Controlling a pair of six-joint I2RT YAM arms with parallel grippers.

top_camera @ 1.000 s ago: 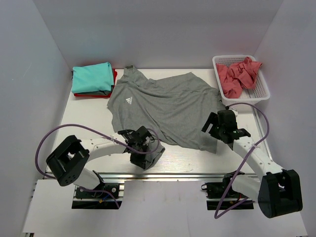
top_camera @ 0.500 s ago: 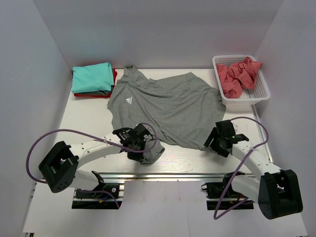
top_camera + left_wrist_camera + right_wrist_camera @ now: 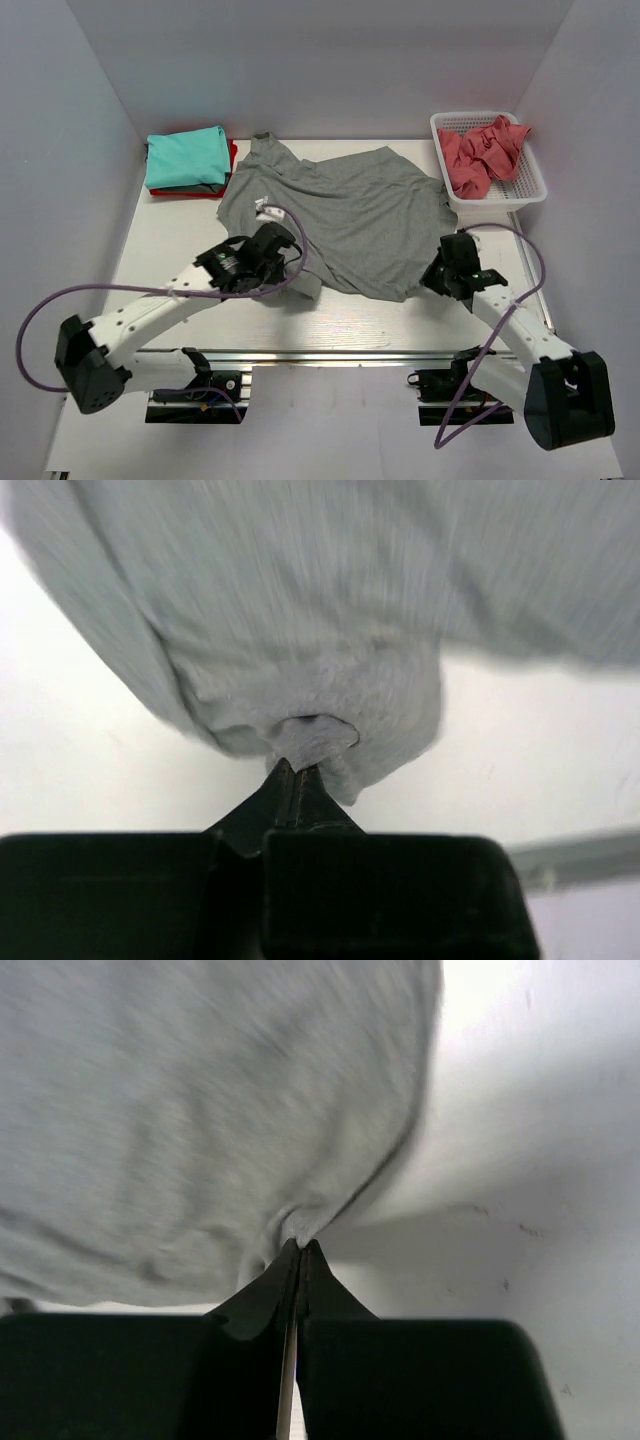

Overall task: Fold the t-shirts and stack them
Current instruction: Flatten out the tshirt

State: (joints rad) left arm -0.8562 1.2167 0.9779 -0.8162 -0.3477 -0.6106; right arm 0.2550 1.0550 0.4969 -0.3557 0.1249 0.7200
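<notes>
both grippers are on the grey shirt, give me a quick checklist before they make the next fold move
1. Pinch of the left gripper on the plain grey cloth t-shirt: ok, a bunch of fabric is clamped at its tips.
2. Pinch of the right gripper on the same shirt: ok, an edge is clamped at its tips.
3. Shirt lying flat: not ok, it is wrinkled and bunched up by the left gripper.
4. Far half of the shirt free of objects: ok.
5. Shirt clear of the folded teal cloth t-shirt on the stack: cannot tell, their edges look very close in the top view.
</notes>
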